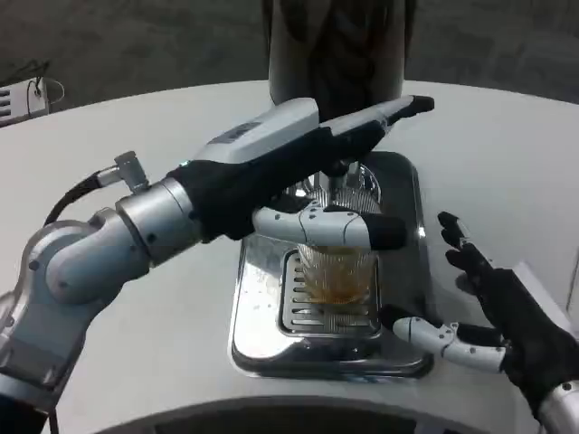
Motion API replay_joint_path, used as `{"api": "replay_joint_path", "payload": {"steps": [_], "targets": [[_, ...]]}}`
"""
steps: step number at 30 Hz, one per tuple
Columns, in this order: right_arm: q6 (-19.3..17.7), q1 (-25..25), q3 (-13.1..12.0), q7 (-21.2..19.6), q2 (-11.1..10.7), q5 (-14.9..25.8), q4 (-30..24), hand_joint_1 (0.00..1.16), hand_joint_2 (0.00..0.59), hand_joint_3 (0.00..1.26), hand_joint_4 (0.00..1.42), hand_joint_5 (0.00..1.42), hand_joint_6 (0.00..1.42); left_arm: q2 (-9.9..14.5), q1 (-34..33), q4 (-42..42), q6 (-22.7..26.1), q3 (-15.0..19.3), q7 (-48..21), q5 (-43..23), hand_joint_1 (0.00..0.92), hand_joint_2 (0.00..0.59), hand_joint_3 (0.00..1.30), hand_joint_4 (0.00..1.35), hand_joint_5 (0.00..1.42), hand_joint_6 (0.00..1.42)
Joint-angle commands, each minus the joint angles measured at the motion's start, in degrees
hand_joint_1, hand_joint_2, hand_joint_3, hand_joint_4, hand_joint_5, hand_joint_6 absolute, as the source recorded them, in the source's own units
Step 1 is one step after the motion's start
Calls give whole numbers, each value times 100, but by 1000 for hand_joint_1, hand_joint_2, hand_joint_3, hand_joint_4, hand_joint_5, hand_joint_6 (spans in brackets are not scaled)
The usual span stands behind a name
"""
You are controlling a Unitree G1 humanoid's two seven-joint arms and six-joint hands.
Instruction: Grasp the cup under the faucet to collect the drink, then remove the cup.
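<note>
Left robot hand [298, 172] hovers open above cup [336, 271] on drip tray [262, 316] under faucet [342, 172], amber drink inside. Right robot hand [498, 312] open beside tray, holding nothing. Keep cup upright, lift out slowly.

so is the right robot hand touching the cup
Apart. The head view shows bare tray between the right robot hand and the cup.

Clear ribbed glass cup [336, 271] on glossy metal drip tray [262, 339]; matt white table [163, 136].
</note>
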Motion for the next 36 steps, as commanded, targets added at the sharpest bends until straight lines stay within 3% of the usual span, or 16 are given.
{"api": "replay_joint_path", "payload": {"steps": [1, 10, 24, 36], "targets": [[-110, -222, 116, -139, 41, 75, 229, 767, 212, 0, 0, 28, 48, 115, 286, -21, 128, -96, -261, 103, 0, 0, 39, 0, 39, 146], [-135, -521, 296, -267, 92, 108, 538, 767, 212, 0, 0, 31, 40, 142, 383, -192, 229, -4, -248, 48, 0, 0, 39, 0, 38, 152], [-132, -826, 379, -314, 90, 194, 776, 764, 217, 0, 0, 39, 34, 67, 617, -533, 446, 313, -137, -287, 0, 0, 50, 0, 48, 158], [-143, -887, 404, -316, 81, 268, 821, 759, 221, 0, 0, 49, 43, -355, 1035, -864, 333, 913, 400, -811, 0, 9, 68, 0, 62, 181]]}}
